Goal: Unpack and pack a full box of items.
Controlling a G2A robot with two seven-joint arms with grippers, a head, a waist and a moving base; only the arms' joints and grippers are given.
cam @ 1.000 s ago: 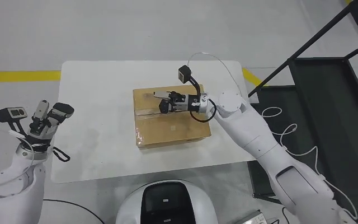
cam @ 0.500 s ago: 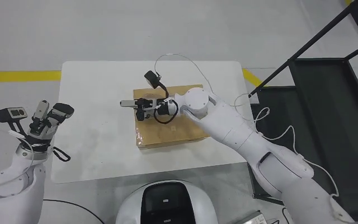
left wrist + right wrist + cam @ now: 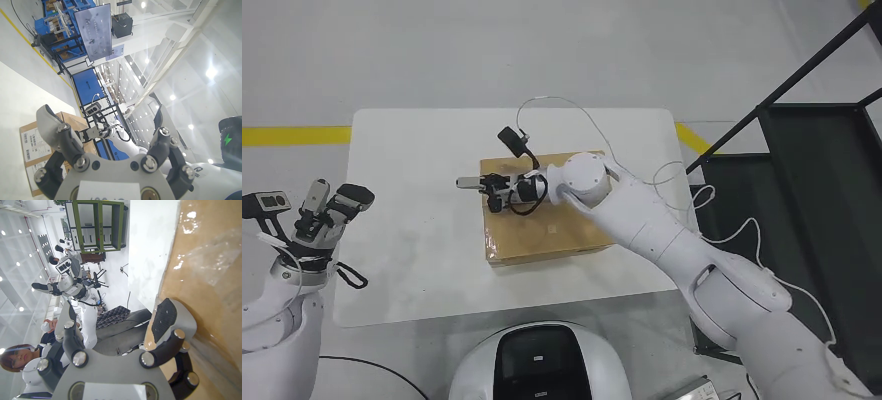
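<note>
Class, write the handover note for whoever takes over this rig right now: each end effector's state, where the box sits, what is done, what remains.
Left end effector: open, empty, held off the left side of the table, pointing upward.
Right end effector: open, empty, at the left edge of the cardboard box, one finger at its taped top.
Box: closed and taped, on the middle of the table.
Done: nothing unpacked yet.
Left: open the box, take the items out, pack them back.
</note>
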